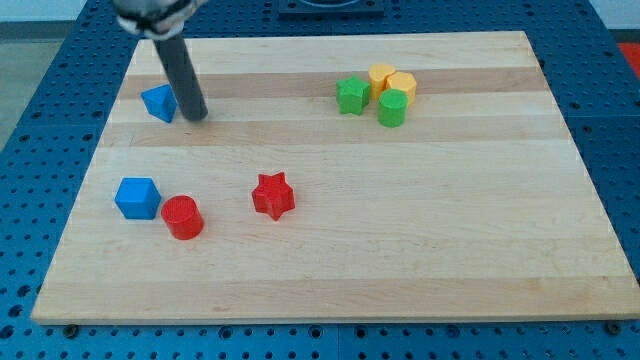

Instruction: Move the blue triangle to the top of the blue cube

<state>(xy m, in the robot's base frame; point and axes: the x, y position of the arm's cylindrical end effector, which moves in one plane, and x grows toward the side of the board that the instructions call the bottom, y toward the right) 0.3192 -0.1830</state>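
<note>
The blue triangle (159,102) lies near the board's top left. My tip (196,117) rests just to its right, close against or touching its right edge. The blue cube (137,198) sits lower on the left side, well below the triangle and slightly to its left. The rod rises from the tip toward the view's top left.
A red cylinder (183,217) touches the blue cube's lower right. A red star (273,195) lies right of it. At the top middle right a green star (351,95), a green cylinder (392,108) and two yellow blocks (391,80) cluster. The wooden board (400,250) sits on a blue perforated table.
</note>
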